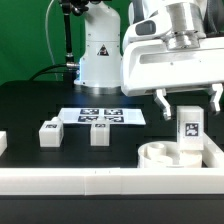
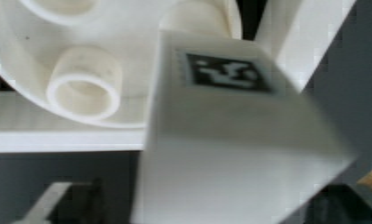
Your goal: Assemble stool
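My gripper point(image 1: 189, 108) is open around a blocky white stool leg point(image 1: 190, 128) with a black-and-white tag. The leg stands upright on the round white seat point(image 1: 160, 154) at the exterior view's front right. In the wrist view the leg point(image 2: 236, 130) stands between my fingers point(image 2: 50, 205). The seat point(image 2: 112, 40) lies behind it and shows a raised round socket point(image 2: 85, 95). Two more legs point(image 1: 50, 133) point(image 1: 99, 133) lie on the black table to the exterior view's left.
The marker board point(image 1: 100, 116) lies flat behind the two loose legs. A long white border rail point(image 1: 100, 182) runs along the front and up the exterior view's right side beside the seat. A small white piece point(image 1: 3, 144) shows at the left edge.
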You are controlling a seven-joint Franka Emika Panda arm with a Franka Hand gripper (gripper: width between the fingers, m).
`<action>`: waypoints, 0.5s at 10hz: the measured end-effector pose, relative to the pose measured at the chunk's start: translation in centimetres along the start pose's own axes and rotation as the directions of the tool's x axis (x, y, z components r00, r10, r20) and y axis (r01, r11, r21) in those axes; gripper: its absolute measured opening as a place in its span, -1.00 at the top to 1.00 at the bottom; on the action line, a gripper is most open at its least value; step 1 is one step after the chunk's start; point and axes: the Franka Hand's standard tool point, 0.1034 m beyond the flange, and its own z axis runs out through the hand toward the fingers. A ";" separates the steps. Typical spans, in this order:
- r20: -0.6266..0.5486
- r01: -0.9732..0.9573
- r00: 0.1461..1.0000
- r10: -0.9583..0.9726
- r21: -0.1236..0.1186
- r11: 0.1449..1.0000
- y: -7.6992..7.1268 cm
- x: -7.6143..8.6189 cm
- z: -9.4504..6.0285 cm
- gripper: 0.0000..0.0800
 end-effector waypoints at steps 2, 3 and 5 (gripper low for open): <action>-0.005 0.005 1.000 -0.005 -0.001 1.000 0.1 0.3 -0.2 -0.57; -0.006 0.006 1.000 -0.007 -0.003 1.000 0.3 0.6 -0.4 -0.61; 0.012 0.007 1.000 -0.007 -0.002 1.000 0.5 1.5 -1.1 -0.62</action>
